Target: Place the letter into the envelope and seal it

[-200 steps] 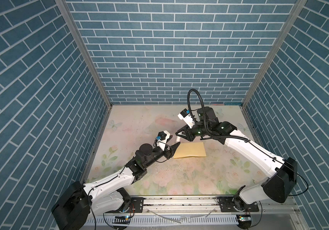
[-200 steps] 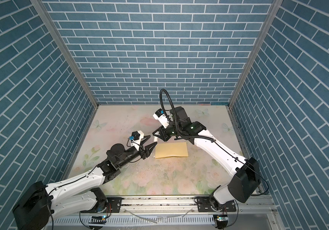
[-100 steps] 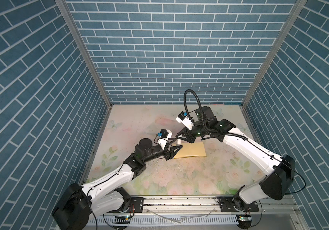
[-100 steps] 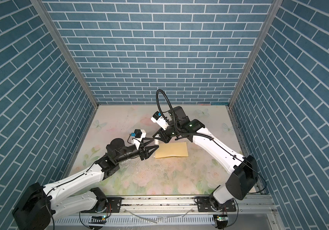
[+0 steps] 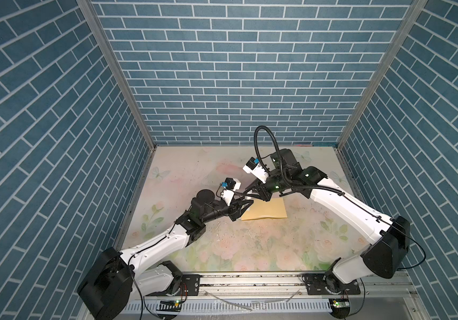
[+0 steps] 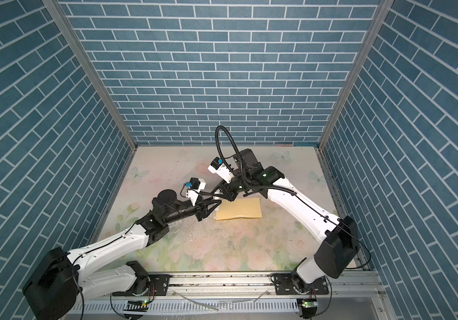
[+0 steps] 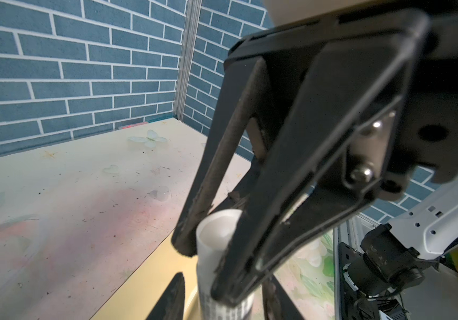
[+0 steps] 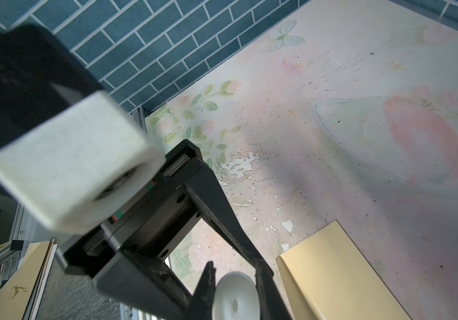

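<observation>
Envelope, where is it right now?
The envelope lies flat on the flowery table, near the middle in both top views. The white tube is next to its left end.

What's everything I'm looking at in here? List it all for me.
envelope: one, mustard yellow, flat on the table near the middle
white tube: one, white with dark print, over the envelope's end nearest the left arm
table: one, pale floral print, scuffed
walls: three, blue brick pattern, around the table
tan boards: a few, stacked outside the enclosure
arms: two, white and black, reaching in from the front rail
right tool: one, black, shut on the white tube
left tool: one, black, open either side of the tube
</observation>
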